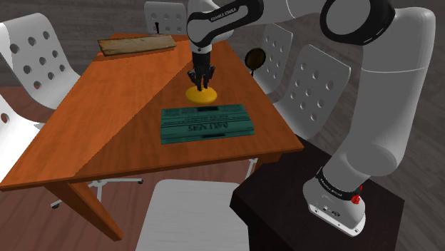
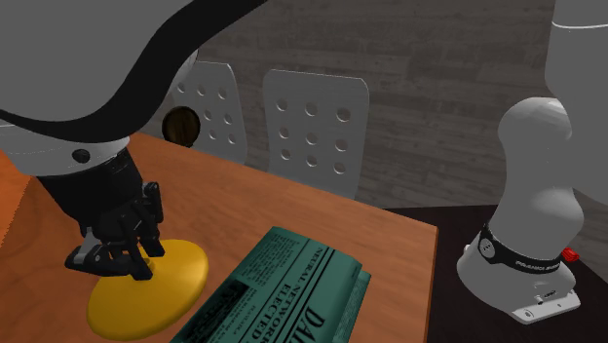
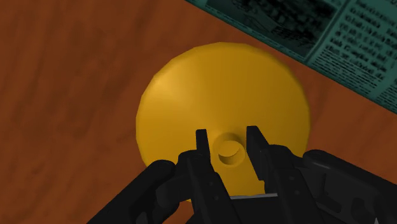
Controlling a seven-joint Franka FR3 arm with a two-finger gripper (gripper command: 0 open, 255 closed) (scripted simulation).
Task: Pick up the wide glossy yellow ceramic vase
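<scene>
- Orange-brown wooden counter (image 1: 107,135) on a dark plank floor, with six white holed chairs (image 1: 28,53) round it by my count.
- Closest in: one folded green newspaper (image 1: 207,125).
- Just beyond it is the one yellow vase (image 3: 216,83), squat, sitting on the counter. My claw (image 3: 229,149) is down astride its little neck, and I can't tell if it's clamped.
- So it's the grasp step. Next I'd want a firm squeeze, then a straight lift.
- Far end: one wooden board (image 1: 137,44).

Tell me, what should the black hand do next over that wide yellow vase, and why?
Probably close the hand: its black fingers flank the small neck of the wide glossy yellow vase, seemingly with slim gaps, so it isn't gripped yet.
</scene>
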